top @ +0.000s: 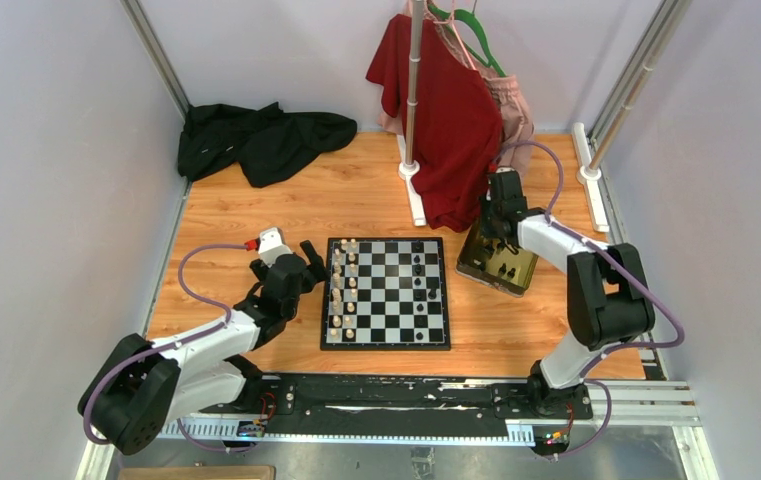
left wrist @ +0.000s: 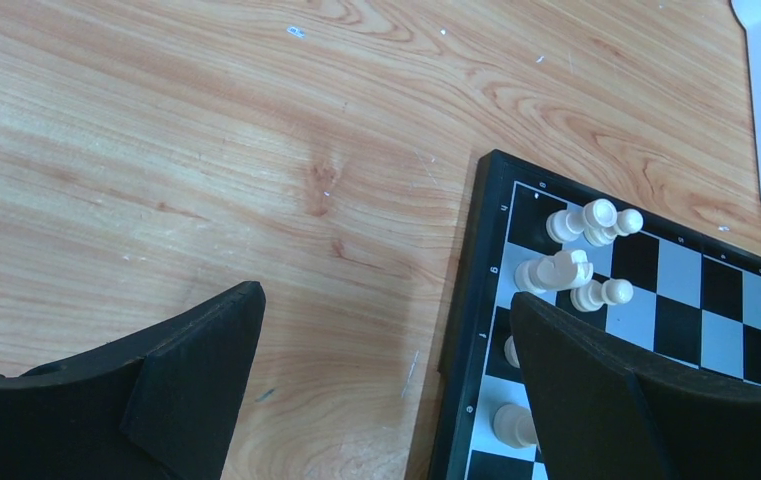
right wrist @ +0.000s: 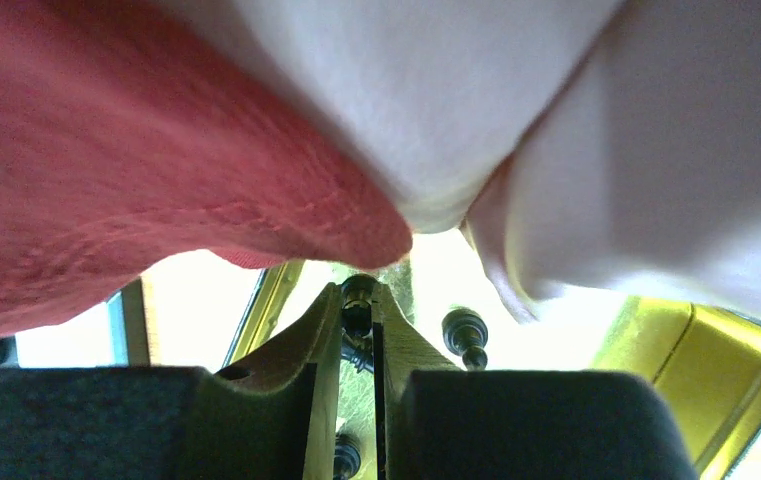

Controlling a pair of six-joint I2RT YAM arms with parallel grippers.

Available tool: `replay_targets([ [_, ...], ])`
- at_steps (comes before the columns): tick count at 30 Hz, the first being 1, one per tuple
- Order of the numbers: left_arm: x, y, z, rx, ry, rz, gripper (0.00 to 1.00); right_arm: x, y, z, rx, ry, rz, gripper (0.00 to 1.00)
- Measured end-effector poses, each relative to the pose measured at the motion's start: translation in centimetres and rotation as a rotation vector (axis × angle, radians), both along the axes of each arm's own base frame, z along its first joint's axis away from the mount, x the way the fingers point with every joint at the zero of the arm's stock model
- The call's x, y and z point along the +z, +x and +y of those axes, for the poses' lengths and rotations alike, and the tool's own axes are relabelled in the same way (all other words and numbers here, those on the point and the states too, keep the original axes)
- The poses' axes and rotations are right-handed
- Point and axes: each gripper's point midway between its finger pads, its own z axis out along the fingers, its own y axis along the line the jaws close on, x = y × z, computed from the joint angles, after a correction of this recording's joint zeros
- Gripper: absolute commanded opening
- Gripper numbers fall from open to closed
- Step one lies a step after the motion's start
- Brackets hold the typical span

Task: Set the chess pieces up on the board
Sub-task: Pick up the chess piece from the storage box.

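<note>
Nearest, the left gripper [top: 308, 266] hovers over the wooden bench [top: 246, 210] at 9 o'clock of the chessboard [top: 386, 310], its jaws spread wide and empty, one finger reaching over the board's black border. Cream pieces [top: 343, 290] stand in the two files along the board's 9 o'clock edge. A few black pieces [top: 419, 275] stand toward its 3 o'clock side.

At 2 o'clock of the board lies a gold tray [top: 521, 272]. The right gripper [right wrist: 358, 330] is down inside it, its jaws drawn narrow around a black piece [right wrist: 358, 296]; another black piece stands just beside it in the tray.

Farther back, a red shirt [top: 446, 130] and a pink garment [top: 511, 105] hang from a rack pole [top: 414, 90] at 1 o'clock, just behind the right wrist. A black cloth [top: 256, 140] lies heaped at 11 o'clock.
</note>
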Motion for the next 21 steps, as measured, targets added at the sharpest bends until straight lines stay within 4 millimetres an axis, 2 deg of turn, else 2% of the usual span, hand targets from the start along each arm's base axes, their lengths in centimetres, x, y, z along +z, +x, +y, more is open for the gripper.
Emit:
replay_targets([
  [11,0.9,0.1,-0.1,-0.001,-0.018,-0.028,1.0,4.4,-0.8,0.3,0.023,0.01,-0.081,0.07],
  [17,0.8,-0.1,0.0,-0.004,-0.022,-0.03,1.0,7.4,-2.4,2.9,0.098,0.013,-0.138,0.07],
  [21,0.8,-0.1,-0.1,-0.006,-0.023,-0.029,1.0,8.0,-3.9,5.3,0.17,0.007,-0.135,0.06],
])
